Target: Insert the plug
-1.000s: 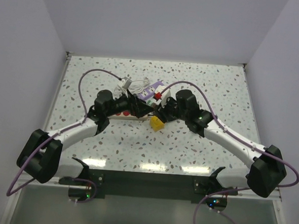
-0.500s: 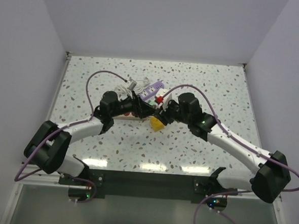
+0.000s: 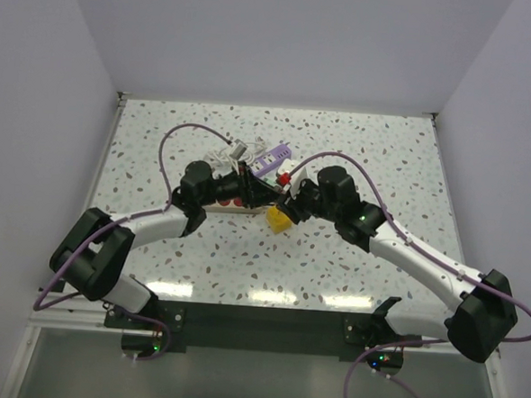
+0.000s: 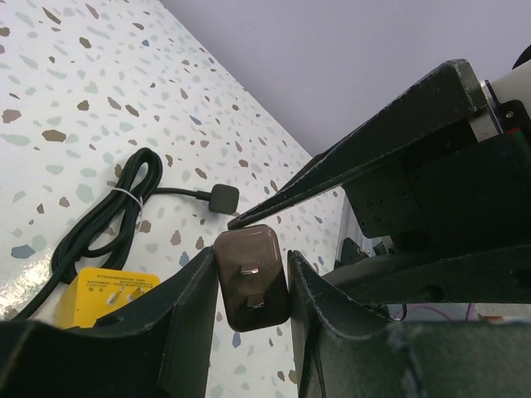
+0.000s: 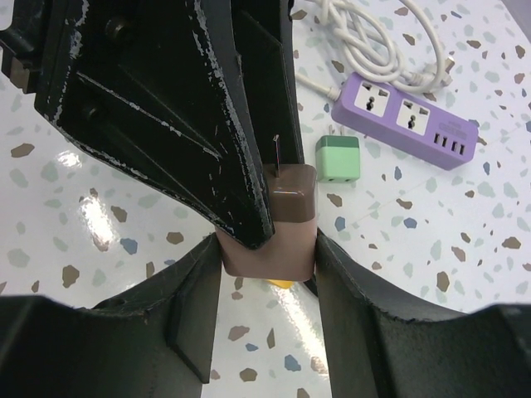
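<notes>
Plug (image 4: 251,280): glossy brown block with rounded corners and flat metal prongs on its face. It is held off the table (image 3: 386,152), a shiny speckled stone-look surface. Left gripper (image 4: 250,257) pinches the plug, its matte black fingers snug against both sides. Right gripper (image 5: 265,242) clamps the same plug from the opposite end, and one prong stands up above its fingers. Power strip (image 5: 406,121): purple plastic bar with white socket faces and a row of small ports at one end, lying apart from the plug. Green adapter (image 5: 338,159) sits just beside the strip. Yellow adapter (image 4: 104,294) is boxy and partly cut off by a left finger. Black cable (image 4: 116,215) is bundled with a tie. White cable (image 5: 373,37) is looped and cropped by the frame edge. From overhead the plug is hidden between the gripper bodies.
</notes>
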